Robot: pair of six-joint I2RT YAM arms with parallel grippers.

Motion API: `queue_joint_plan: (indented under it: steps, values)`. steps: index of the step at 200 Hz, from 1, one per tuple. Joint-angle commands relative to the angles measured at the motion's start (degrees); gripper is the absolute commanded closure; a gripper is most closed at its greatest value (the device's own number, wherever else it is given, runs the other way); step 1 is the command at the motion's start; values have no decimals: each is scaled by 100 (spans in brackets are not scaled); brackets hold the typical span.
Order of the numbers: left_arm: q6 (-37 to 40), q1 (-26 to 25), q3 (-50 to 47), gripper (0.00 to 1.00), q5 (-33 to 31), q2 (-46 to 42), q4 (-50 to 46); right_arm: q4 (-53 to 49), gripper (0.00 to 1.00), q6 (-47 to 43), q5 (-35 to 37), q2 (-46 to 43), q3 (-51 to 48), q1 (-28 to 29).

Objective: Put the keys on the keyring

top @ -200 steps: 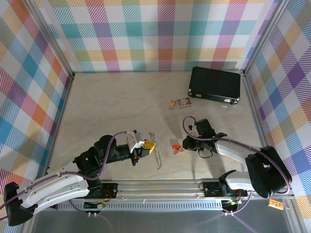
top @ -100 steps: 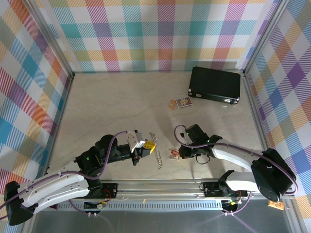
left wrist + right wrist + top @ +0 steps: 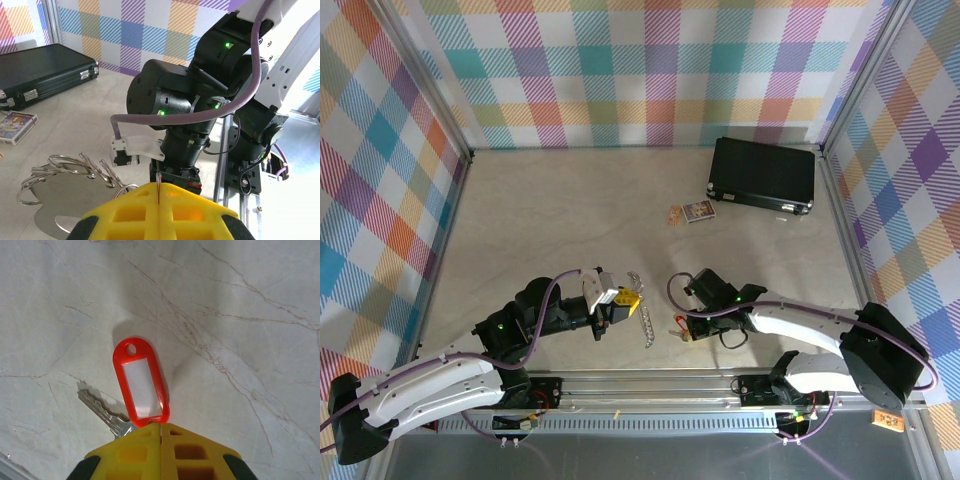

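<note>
1. The left claw [image 3: 158, 187] is clamped on the keyring [image 3: 70, 167], at lower centre of the overhead view.
2. The right claw [image 3: 161, 427] pinches the key [image 3: 141, 385] at its red tag, just right of the keyring.
3. Threading seems to be the step in hand: next, the key's hole must meet the keyring's opening.

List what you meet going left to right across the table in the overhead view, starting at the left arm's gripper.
left gripper → keyring → key → black case
</note>
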Motion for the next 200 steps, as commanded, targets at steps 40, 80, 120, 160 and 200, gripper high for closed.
queue_joint_plan:
  steps: [40, 80, 120, 160, 200]
  values:
    - [-75, -62, -146, 100, -7, -290, 235, -755, 73, 57, 84, 41, 555, 60]
    - [-60, -62, -210, 100, -11, -402, 222, -1206, 56, -30, -43, 218, 888, -98]
    - [-22, -62, -181, 100, 15, -459, 144, -1368, 53, -310, -829, 411, 1054, -576]
    - [-24, -62, -221, 100, 28, -492, 153, -1537, 58, -648, -1551, 833, 1240, -929]
    - [-10, -62, -212, 100, 59, -479, 162, -1528, 64, -824, -1753, 1340, 1373, -999]
